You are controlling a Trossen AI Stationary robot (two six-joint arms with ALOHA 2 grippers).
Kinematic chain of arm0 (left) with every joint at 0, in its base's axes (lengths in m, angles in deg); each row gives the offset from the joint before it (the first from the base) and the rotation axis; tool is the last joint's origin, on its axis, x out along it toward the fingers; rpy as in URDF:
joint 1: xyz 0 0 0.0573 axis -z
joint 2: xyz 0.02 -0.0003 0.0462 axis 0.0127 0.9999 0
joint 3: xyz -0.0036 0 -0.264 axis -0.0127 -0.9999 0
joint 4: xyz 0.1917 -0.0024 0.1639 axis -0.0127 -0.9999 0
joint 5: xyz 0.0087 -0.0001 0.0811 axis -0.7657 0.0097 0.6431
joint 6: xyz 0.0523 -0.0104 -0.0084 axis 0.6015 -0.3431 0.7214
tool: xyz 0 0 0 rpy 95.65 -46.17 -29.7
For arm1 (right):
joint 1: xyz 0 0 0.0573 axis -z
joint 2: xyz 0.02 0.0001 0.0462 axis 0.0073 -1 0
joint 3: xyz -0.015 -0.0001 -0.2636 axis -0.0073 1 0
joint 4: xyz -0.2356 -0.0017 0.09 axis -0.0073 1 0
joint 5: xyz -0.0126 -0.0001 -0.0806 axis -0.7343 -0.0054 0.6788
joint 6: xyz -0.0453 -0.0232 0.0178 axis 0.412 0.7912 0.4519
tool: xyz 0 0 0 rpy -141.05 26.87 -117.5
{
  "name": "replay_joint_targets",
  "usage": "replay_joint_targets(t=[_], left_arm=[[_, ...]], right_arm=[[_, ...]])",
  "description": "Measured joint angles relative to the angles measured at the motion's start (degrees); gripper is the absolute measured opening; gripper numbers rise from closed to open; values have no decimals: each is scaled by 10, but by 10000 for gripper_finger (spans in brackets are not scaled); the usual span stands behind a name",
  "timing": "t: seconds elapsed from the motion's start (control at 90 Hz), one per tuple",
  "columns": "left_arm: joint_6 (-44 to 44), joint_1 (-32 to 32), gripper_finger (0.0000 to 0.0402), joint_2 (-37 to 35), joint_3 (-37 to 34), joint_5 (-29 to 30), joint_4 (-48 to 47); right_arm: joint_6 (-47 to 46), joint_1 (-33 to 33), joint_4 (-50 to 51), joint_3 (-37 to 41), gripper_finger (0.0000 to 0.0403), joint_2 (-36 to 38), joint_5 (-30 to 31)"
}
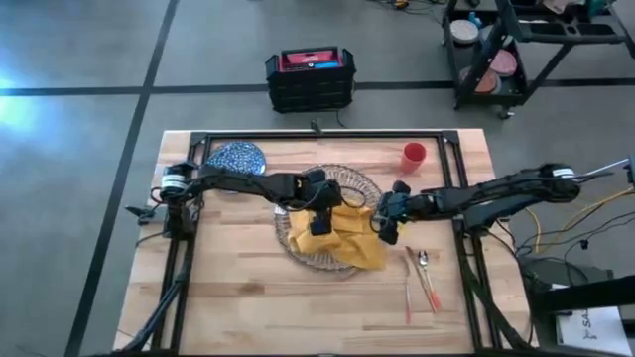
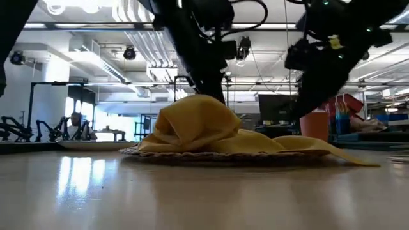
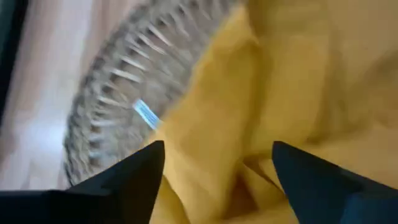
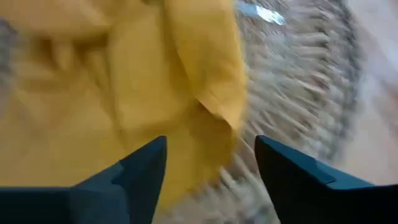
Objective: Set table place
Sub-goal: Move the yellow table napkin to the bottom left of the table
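Yellow cloth dominates your overhead shot: the napkin point(image 1: 337, 236) lies crumpled on the woven placemat point(image 1: 298, 250) at mid-table point(image 1: 248, 297), its edge spilling off toward the cutlery point(image 1: 422, 278). Your left gripper point(image 1: 319, 220) hovers over the napkin's heap, and your right gripper point(image 1: 389, 230) sits at its right edge. The blue plate point(image 1: 236, 157) and the red cup point(image 1: 413, 157) wait at the far side.

From table height, you see the napkin point(image 2: 204, 128) humped up on the placemat point(image 2: 153, 153), with both arms coming down just behind it.

Your left wrist camera shows its fingers point(image 3: 134, 177) spread wide over folds of napkin point(image 3: 280, 87), holding nothing, the placemat's rim point(image 3: 106, 99) beside them.

Your right wrist camera shows fingers point(image 4: 143, 168) likewise spread and empty above the napkin's edge point(image 4: 211, 81).

The step in hand looks to be clearing the napkin off the placemat. Your next move likely calls for lowering onto a fold, pinching cloth only, then lifting clear without dragging the placemat.
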Motion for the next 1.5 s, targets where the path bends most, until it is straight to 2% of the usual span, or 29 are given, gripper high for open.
replay_joint_targets(t=[0.1,0.222,0.3,0.656,0.767,0.9,0.933,1.122,1.233,1.3,1.389,1.5], left_arm=[[-1,-25,288,21,-1,-26,11],[-10,-37,274,29,0,-47,21],[-5,-40,266,36,0,-48,22],[25,-47,254,79,-2,-49,23],[23,-47,196,89,0,-61,21],[15,-46,48,86,2,-62,12],[8,-46,26,81,2,-60,7],[-28,-28,3,11,2,-44,-20],[-39,1,2,-53,3,-37,-92],[-69,22,1,-97,13,-38,-174],[-150,56,1,-157,36,-42,-320],[-293,109,1,-214,76,-48,-490]], right_arm=[[7,-18,-29,-27,265,-18,-25],[27,-32,-22,-47,275,-20,21],[35,-34,-19,-50,278,-16,30],[26,-34,-6,-49,262,-13,30],[19,-34,-1,-49,252,-14,30],[15,-34,-4,-49,236,-14,38],[15,-34,-4,-49,232,-14,47],[10,-34,4,-49,201,-14,93],[9,-34,26,-49,182,-14,118],[8,-34,44,-49,169,-14,137],[9,-34,64,-47,151,-14,165],[12,-33,72,-45,128,-14,183]])
